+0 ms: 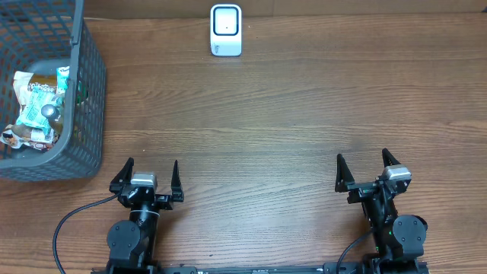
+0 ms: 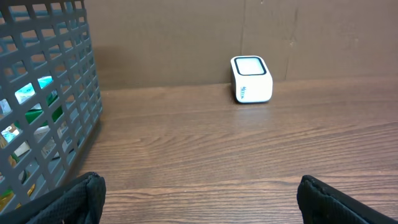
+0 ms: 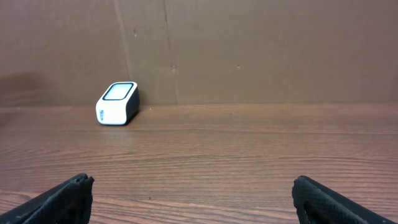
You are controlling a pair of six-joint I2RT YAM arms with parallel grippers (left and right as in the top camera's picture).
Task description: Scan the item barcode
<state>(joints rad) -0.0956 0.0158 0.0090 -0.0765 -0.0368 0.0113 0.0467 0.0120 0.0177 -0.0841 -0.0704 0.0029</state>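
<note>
I am holding my left end effector [image 1: 151,164] and right end effector [image 1: 362,157] wide and empty at the near edge of the counter [image 1: 266,114], ready to pick. The packaged items [image 1: 34,106] are lying in the basket [image 1: 85,91] on my far left. The scanner [image 1: 226,30] is sitting at the far edge, probably reachable by either arm.

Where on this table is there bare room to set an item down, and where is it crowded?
Bare wood runs from the white scanner down to the open left pincer and right pincer, and across the right side. Crowded far left: the grey basket full of packets.
</note>
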